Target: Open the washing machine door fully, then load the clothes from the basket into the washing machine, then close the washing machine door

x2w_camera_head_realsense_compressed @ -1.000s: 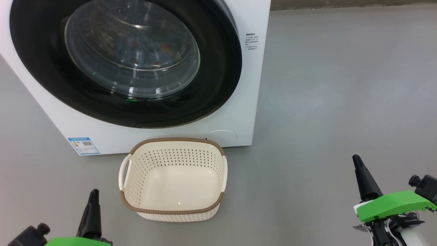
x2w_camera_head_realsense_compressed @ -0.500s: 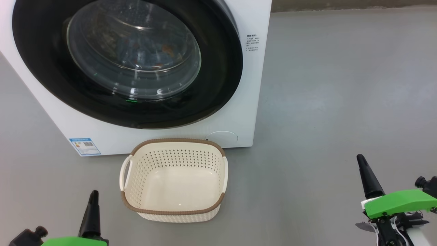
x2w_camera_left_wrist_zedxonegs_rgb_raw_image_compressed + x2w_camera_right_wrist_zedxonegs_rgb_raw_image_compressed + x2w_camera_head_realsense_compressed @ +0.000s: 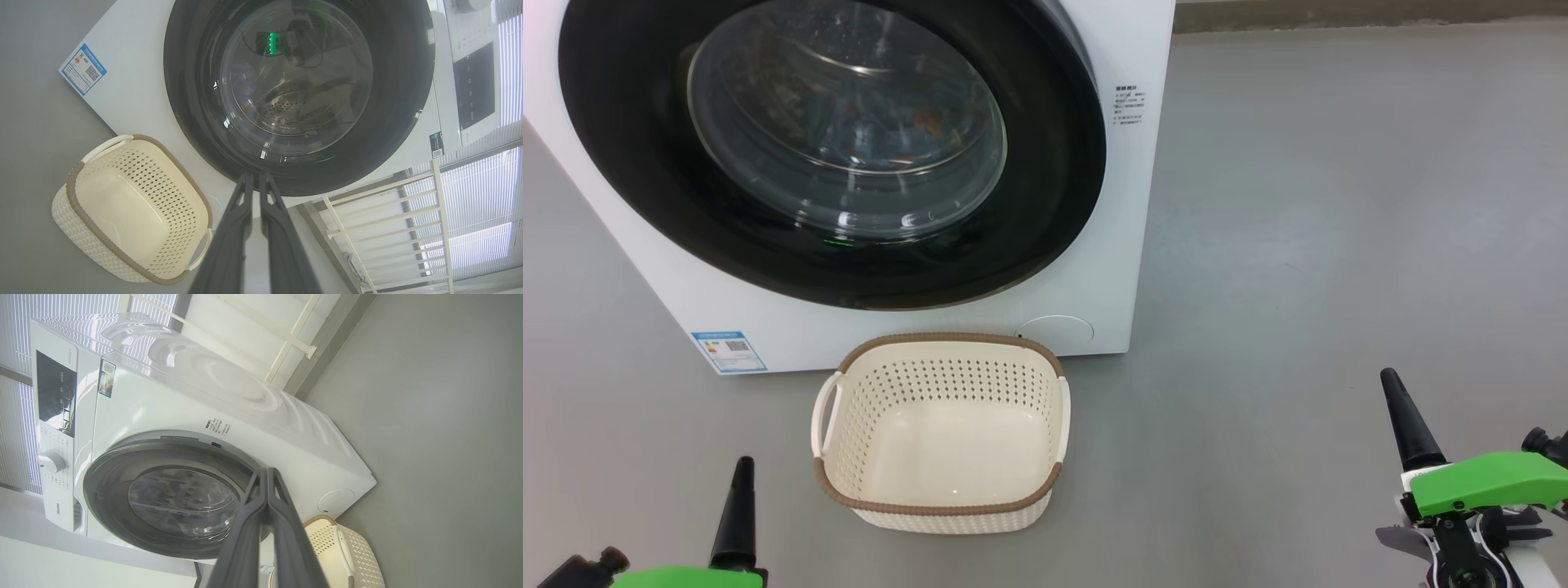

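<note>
A smooth grey floor runs to a dark skirting strip. Daylight glows through window blinds behind a white railing.

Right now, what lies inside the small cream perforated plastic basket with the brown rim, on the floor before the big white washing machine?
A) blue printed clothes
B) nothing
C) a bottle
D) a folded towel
B: the basket shows its smooth cream bottom bare, wall to wall.

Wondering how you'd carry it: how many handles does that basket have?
2. The left handle and the right handle sit on opposite sides of the basket, just under its brown rim.
</note>
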Tool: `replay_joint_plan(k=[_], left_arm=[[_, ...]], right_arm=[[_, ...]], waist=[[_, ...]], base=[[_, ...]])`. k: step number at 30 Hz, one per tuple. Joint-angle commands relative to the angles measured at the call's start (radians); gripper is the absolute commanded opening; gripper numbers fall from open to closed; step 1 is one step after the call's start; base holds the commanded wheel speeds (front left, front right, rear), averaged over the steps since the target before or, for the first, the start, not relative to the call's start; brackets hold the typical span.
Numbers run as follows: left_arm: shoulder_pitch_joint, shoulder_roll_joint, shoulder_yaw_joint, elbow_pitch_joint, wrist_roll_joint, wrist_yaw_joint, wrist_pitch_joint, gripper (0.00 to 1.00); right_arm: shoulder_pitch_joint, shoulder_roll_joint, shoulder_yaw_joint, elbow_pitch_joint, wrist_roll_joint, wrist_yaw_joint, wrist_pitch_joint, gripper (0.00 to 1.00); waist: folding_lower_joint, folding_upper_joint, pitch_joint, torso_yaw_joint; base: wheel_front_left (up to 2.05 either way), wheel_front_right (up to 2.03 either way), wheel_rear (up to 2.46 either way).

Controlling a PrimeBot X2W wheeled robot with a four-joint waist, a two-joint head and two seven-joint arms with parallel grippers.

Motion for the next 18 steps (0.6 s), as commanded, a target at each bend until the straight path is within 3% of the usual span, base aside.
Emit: replay_joint_plan(k=[1, 18], left_arm=[[-0.038, 0.004, 0.030, -0.033, -0.031, 0.000, 0.010, 0.00], [-0.041, -0.017, 0.063, -0.037, -0.174, 0.000, 0.060, 0.00]], right_arm=[[-0.007, -0.001, 0.002, -0.031, 0.044, 0.001, 0.011, 0.00], [-0.003, 0.027, -0.040, -0.037, 0.188, 0.001, 0.061, 0.00]], waist=[[0.0000, 0.0000, -0.001, 0.001], [0.0000, 0.0000, -0.007, 0.005]], base=[[0.00, 0.00, 0.00], [0.00, 0.00, 0.00]])
